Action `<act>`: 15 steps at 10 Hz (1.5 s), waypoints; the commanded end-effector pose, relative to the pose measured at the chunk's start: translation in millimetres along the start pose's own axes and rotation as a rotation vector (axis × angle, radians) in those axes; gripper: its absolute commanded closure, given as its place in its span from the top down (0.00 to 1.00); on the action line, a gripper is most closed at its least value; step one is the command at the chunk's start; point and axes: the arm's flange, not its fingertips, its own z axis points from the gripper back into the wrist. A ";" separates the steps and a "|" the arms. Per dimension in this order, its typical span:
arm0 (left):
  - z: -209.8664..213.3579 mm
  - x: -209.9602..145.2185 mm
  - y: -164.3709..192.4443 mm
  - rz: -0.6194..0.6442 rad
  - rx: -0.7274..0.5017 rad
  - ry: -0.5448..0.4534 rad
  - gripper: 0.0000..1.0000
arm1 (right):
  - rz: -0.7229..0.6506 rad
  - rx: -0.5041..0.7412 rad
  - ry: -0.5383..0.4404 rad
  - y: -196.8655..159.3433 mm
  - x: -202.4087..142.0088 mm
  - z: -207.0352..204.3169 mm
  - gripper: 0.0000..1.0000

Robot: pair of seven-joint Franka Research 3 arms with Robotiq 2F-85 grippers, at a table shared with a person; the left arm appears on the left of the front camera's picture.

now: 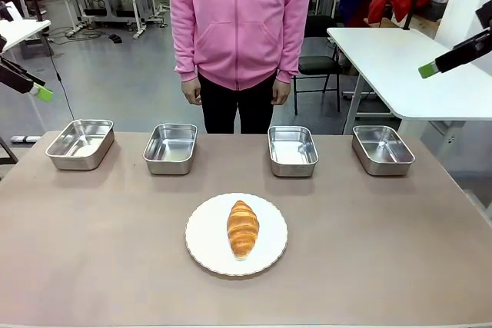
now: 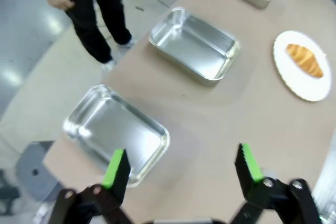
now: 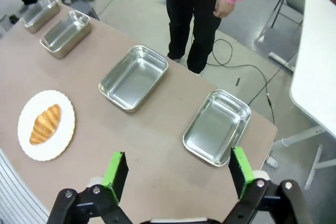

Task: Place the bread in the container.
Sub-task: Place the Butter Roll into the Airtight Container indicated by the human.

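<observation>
Bread (image 1: 243, 227): ridged, golden, tapered ends

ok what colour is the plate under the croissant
White all over, with a scalloped edge. The plate shows best in the front view.

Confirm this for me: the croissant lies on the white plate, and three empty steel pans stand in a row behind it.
The count is wrong. The front view shows four empty steel pans in that row, not three. The croissant does lie on the white plate.
</observation>
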 end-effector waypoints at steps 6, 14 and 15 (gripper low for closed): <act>19.2 1.0 3.4 0.001 0.009 -0.004 1.00 | 0.040 0.008 -0.017 -0.5 16.7 12.7 1.00; 61.6 -41.9 72.7 -0.122 -0.125 -0.262 1.00 | 0.042 0.111 -0.132 -104.0 -12.2 59.8 1.00; 66.7 -44.9 77.7 -0.118 -0.117 -0.284 1.00 | 0.037 0.122 -0.139 -113.6 -13.5 61.3 1.00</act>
